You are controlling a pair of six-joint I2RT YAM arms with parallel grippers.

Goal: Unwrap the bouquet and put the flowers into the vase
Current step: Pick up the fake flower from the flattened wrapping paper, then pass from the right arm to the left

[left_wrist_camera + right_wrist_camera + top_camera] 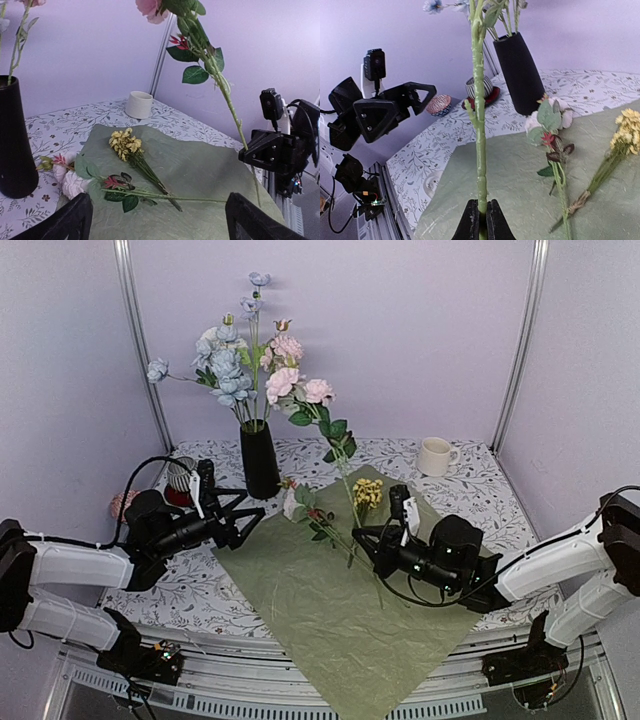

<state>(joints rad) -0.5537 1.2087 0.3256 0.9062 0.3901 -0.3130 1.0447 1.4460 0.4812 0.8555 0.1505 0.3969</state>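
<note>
Vase [260,462]: black, upright on the patterned table [480,495], just behind the wrap paper [330,630], with blue and pink flowers [228,365] standing in it. Wrap paper: spread flat, olive side up. Your right gripper [480,217]: clenched on the green stem of one pink flower [318,392], holding it raised and tilted over the paper, its bloom beside the bunch in the vase. Your left gripper [250,506]: fingers spread wide, grasping nothing, near the vase's foot. Lying on the paper you have a yellow cluster [367,490] and a white sprig [293,504]. White mug [435,456]: back right. Striped cup [181,474]: left of the vase
</note>
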